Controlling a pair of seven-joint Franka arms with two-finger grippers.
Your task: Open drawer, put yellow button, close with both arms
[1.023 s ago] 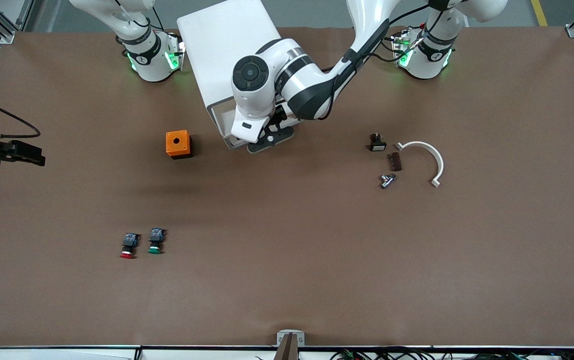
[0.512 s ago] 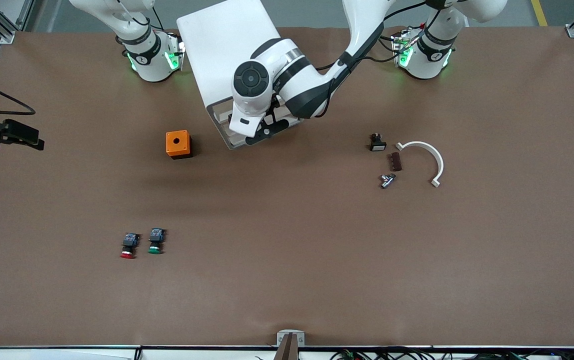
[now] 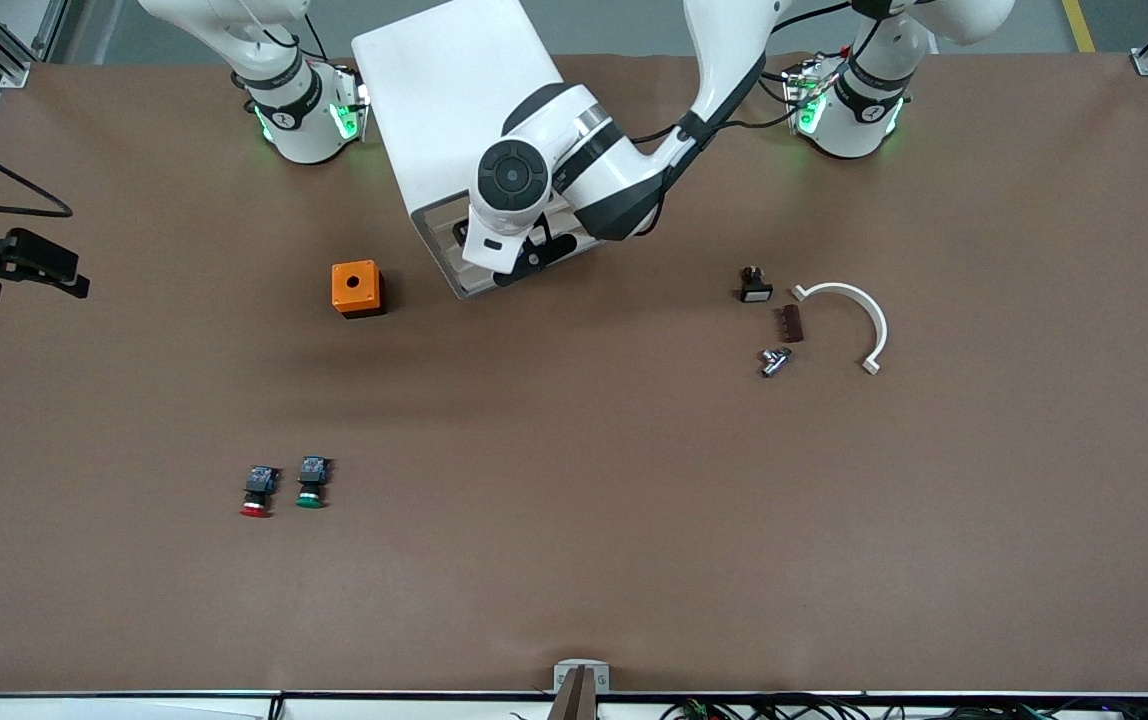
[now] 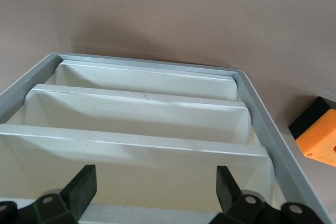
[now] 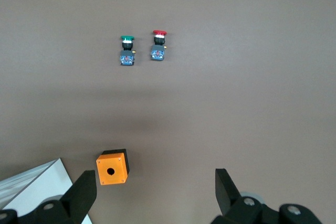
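We judge the closing step to be in hand. Our left gripper [image 3: 531, 262] sits at the front of the white drawer unit [image 3: 454, 90], directly above the drawer [image 4: 147, 124], which stands partly out. In the left wrist view its fingers [image 4: 79, 187] stand spread wide and hold nothing. Below them lie the drawer's white dividers and empty-looking compartments.

We cannot find the yellow button in any view. It may lie in a part of the drawer hidden under the gripper, but we cannot tell.

Our right gripper [image 3: 34, 265] waits over the right arm's end of the table, jaws wide apart and empty. Its wrist view shows an orange box [image 5: 112, 168] beneath it, and a red button [image 5: 158, 45] and a green button [image 5: 126, 51] farther off.

Next, we judge, our left gripper needs to press the drawer front squarely inward.
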